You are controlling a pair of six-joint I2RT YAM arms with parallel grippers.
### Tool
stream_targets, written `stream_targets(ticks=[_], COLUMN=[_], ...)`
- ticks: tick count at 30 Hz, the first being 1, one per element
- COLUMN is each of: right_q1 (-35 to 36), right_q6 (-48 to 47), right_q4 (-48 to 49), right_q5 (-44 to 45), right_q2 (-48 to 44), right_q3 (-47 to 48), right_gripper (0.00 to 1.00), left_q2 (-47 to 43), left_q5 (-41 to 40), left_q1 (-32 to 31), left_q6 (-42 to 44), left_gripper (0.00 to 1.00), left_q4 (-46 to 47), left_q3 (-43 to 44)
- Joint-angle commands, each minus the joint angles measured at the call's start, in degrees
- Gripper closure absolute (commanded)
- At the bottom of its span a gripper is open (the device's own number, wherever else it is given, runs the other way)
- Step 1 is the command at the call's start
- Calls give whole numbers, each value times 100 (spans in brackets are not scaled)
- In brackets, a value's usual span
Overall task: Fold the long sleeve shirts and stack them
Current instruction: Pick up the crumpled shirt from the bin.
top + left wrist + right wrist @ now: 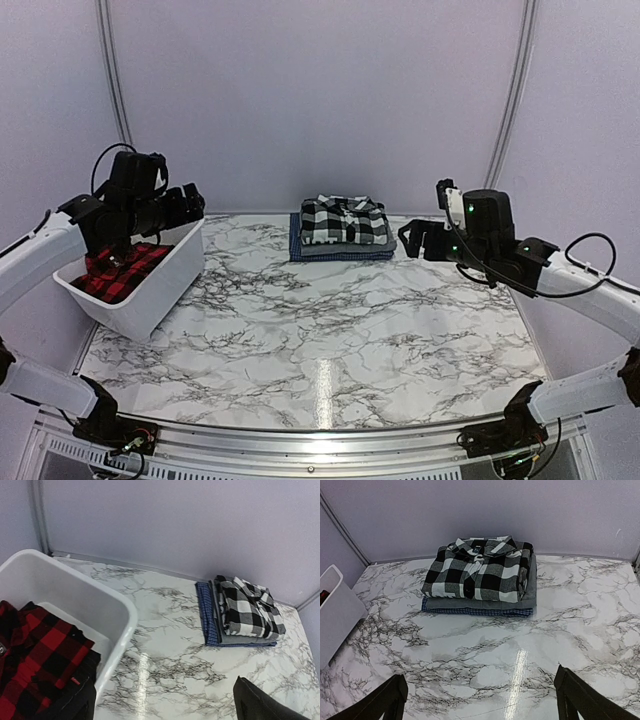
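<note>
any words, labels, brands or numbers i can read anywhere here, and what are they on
No text can be read in any view.
The small red tab on the red-and-black shirt in the white tub: too small to read.
The dark patch inside the collar of the black-and-white plaid shirt, perhaps a label: too blurred to read.

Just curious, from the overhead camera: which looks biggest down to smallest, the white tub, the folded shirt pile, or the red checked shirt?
1. white tub
2. folded shirt pile
3. red checked shirt, only partly showing inside the tub
</note>
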Motion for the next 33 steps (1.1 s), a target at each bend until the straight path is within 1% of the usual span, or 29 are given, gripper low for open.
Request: stream_targets(ticks=[1, 5, 7, 12, 15, 17, 21, 26, 29, 31, 33], right_q1=[28, -6, -24, -52, -57, -57, -59, -62, -65, -64, -63], right_q6=[-172, -245, -295, -367, -406, -417, -379, -283, -229, -200, -186], right_q4=[260, 314, 346, 539, 544, 527, 560, 594, 607, 586, 551], right_q5=[283, 270, 173, -93, -201, -251, -292, -334, -380, -413, -415], right_q2=[-163, -158, -157, -188, -141, -132, -158, -195, -190, -173, -164], right_q3=[84, 60, 24, -120, -124, -129, -197, -296, -329, -322, -294], right_gripper=[1, 1, 1, 1, 1, 2, 2, 2, 1, 1, 2], left_q2=[-167, 12, 137, 518, 1023, 1311, 1901, 2519, 2771, 2906, 2944], left_q5=[-756, -867, -704, -533, -434, -547, -356, -90, 41, 195, 276], left_q1=[500, 1126, 1502, 2268, 2602, 2704, 3073, 3154, 3172, 3177, 3177], left_q6=[-352, -507, -577, -662, -591, -587, -592, -676, -763, -788, -798], left_gripper=[1, 1, 1, 1, 1, 1, 1, 2, 9, 24, 41], left_q4=[-1046, -1522, -1638, -1622, -1565, -1518, -1306, -1084, -947, -865, -810], left_q3=[230, 210, 113, -198, -202, -166, -59, 125, 168, 202, 208])
